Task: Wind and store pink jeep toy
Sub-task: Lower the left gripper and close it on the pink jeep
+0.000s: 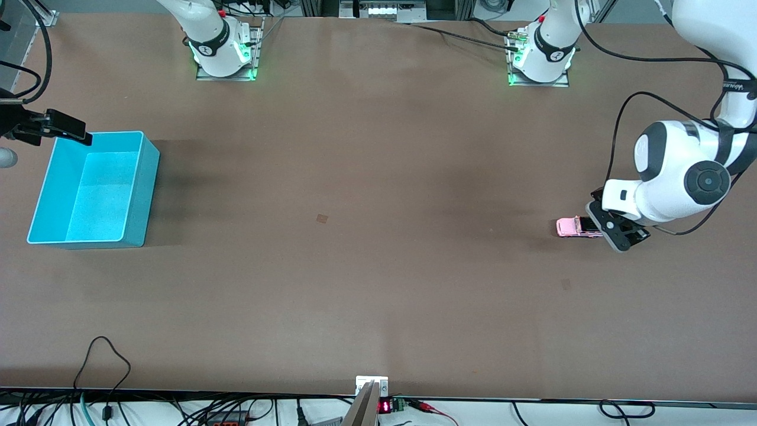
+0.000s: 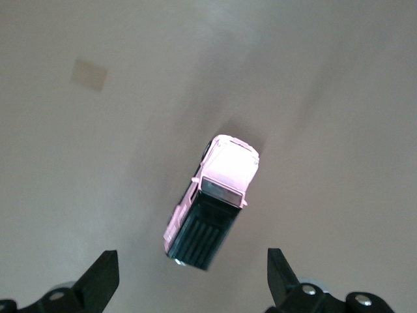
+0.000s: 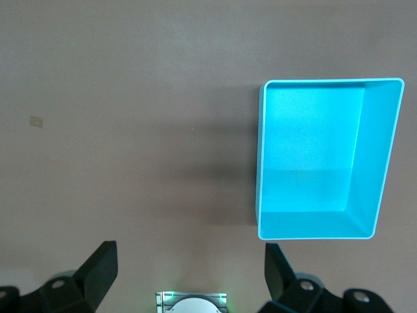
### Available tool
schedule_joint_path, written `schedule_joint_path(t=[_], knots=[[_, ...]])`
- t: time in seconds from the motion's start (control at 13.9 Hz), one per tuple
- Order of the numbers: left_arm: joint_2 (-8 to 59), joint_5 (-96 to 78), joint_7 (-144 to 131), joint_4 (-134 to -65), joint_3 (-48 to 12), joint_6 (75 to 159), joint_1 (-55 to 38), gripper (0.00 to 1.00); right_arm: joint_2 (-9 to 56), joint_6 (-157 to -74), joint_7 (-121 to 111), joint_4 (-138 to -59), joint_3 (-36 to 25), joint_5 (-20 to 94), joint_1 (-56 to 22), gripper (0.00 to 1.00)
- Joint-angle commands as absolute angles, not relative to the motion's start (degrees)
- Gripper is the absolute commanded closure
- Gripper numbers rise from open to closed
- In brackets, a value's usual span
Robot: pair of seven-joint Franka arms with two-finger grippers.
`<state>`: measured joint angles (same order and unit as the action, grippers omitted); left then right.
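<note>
The pink jeep toy (image 1: 571,227) stands on the brown table toward the left arm's end, with a pink hood and a black ribbed back (image 2: 203,231). My left gripper (image 1: 620,234) is low over the jeep's black end, open. In the left wrist view the left gripper (image 2: 192,264) has its fingertips (image 2: 104,270) wide on either side of that end, touching nothing. The turquoise bin (image 1: 144,189) sits toward the right arm's end and holds nothing. My right gripper (image 1: 70,131) hangs open in the air by the bin's rim (image 3: 260,156), the right gripper (image 3: 189,261) empty.
Small tan patches mark the table (image 1: 322,218) (image 1: 566,284) (image 2: 89,74). The right arm's base plate (image 3: 191,303) shows below its gripper. Cables (image 1: 106,361) lie along the table edge nearest the front camera.
</note>
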<state>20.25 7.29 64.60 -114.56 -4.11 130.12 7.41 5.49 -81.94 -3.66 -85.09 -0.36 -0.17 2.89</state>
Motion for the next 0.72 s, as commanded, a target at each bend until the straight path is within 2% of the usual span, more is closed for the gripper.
schedule_joint_path(t=[0.0,0.36,0.65], knots=[[21.0,8.52,75.03,-117.86,-4.83,136.74,9.05,0.0,5.27,-82.09,-4.31,-85.25,0.35,-1.05,3.6,0.0],[22.76,8.53,81.38,-118.65,-5.19,137.37,10.81,0.0,5.27,-82.0,-4.22,-85.25,0.35,-1.05,3.52,0.0],[24.87,8.53,84.02,-119.18,-5.19,141.67,11.95,0.0,5.62,-82.0,-4.31,-85.17,0.35,-1.05,3.34,0.0]])
